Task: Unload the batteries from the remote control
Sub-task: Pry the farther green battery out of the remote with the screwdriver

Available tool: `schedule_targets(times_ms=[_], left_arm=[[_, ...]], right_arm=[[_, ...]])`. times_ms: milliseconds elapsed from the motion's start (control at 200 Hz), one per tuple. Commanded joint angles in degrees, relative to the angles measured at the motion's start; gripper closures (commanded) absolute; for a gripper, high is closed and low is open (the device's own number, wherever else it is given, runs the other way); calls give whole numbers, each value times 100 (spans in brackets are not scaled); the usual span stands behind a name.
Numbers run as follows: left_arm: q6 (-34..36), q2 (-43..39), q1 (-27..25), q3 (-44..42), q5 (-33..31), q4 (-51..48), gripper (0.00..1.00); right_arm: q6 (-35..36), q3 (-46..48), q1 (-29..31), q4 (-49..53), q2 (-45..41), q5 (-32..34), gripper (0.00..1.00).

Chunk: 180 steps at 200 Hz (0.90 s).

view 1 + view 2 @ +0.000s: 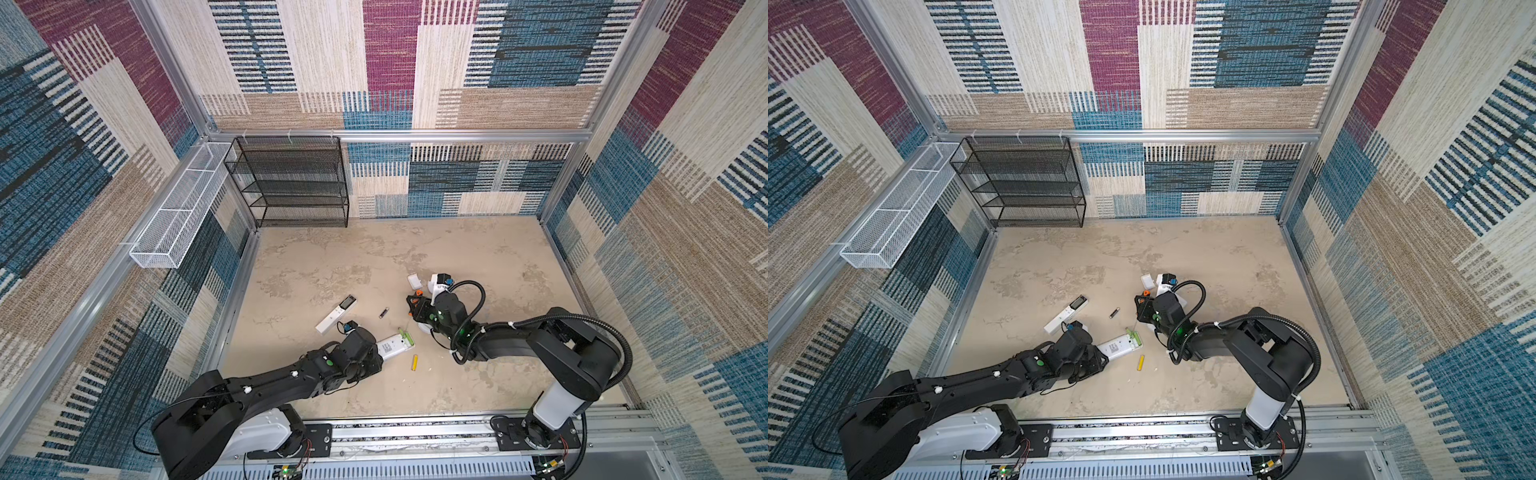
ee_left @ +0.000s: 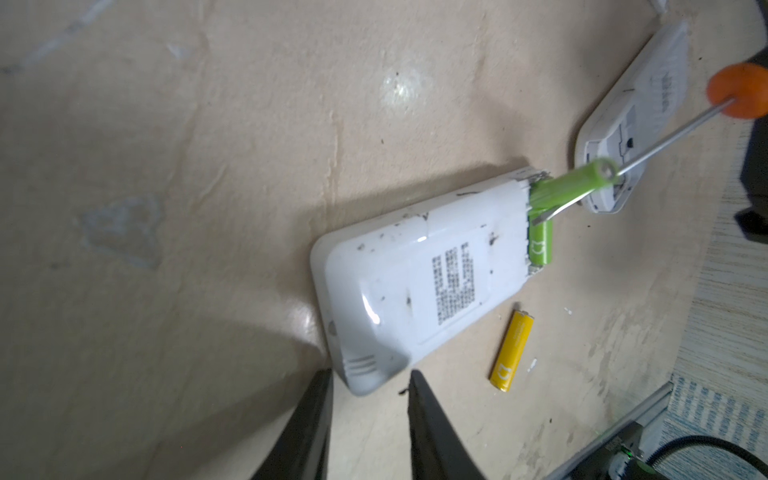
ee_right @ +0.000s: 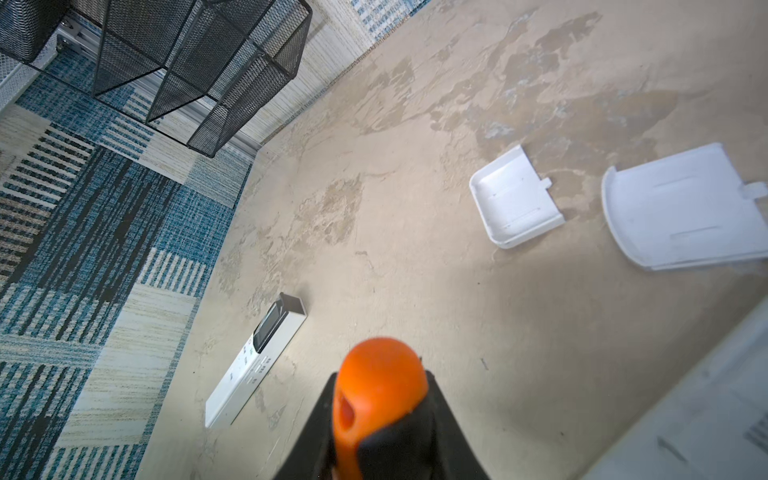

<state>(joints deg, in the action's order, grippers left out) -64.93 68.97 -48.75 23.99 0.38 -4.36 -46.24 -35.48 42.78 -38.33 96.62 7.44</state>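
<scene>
Your left tool [image 2: 370, 376] clamps the white remote [image 2: 415, 282] by its end; your right tool [image 3: 380, 376] clamps the screwdriver [image 2: 737, 91], its blade against a tilted green battery [image 2: 569, 187].

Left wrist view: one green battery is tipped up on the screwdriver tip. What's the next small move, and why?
Probably lever the screwdriver upward so the raised green battery pops free of the remote: only one of its ends is lifted out, and the left fingers grip the remote's far end to steady it.
</scene>
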Motion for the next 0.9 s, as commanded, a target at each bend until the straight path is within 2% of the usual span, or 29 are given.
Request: schedule_targets(times_ms=[0,240,441,676,896], left_arm=[[-64,-34,6,-19,-9,-69,66],[-51,-155,7,-32,-70,-170,66],[-47,-242,6,-53,-124,-214,66],[7,-335,6,10,-132,-301,66],[317,-490,6,539,-192,-841,65]], right_arm=[[1,-119,-20,-298,127,-58,100],[152,-291,-69,-303,346,-65,100],[554,-463,-86,-194,375,47,100],[947,-477,-86,-171,142,15,100],[1509,-298,-82,20,-379,156,100]])
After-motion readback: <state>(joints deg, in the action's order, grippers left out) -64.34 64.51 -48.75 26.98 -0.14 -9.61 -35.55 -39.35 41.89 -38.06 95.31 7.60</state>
